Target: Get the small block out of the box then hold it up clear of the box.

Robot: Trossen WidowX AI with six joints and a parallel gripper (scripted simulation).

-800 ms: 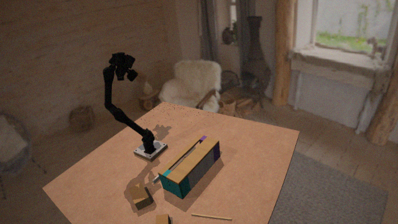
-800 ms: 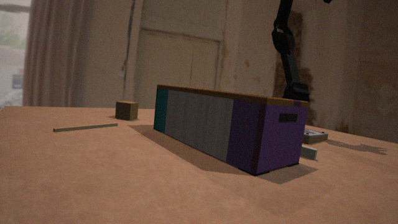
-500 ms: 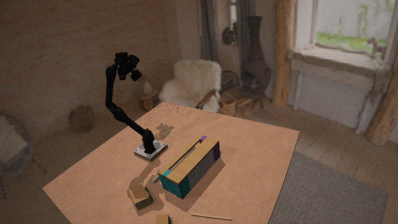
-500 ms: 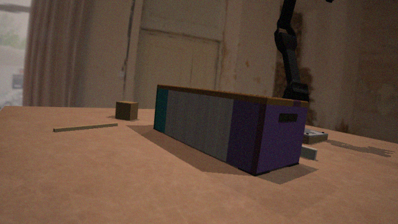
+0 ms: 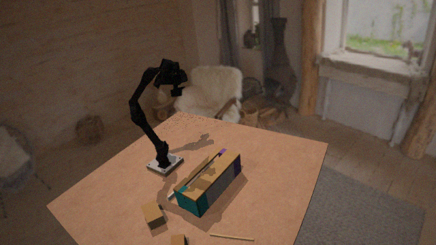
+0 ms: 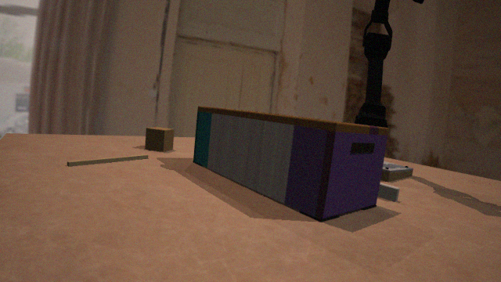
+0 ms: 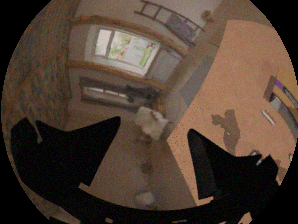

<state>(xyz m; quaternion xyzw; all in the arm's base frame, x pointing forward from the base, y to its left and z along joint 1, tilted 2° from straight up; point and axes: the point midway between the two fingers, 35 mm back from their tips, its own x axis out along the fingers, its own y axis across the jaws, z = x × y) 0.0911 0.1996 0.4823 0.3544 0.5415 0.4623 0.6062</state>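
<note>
Top view: gripper (image 5: 177, 91), jaws apart and empty, hangs above the table's far-left edge; lower slowly toward the box (image 5: 208, 180).

A white fleecy armchair (image 5: 208, 90) stands near firewood (image 5: 263, 113), beside a daylit window (image 5: 381, 25).

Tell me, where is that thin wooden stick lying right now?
In the top view the stick lies flat near the table's front edge, just beyond the teal end of the long box, touching nothing.
</note>
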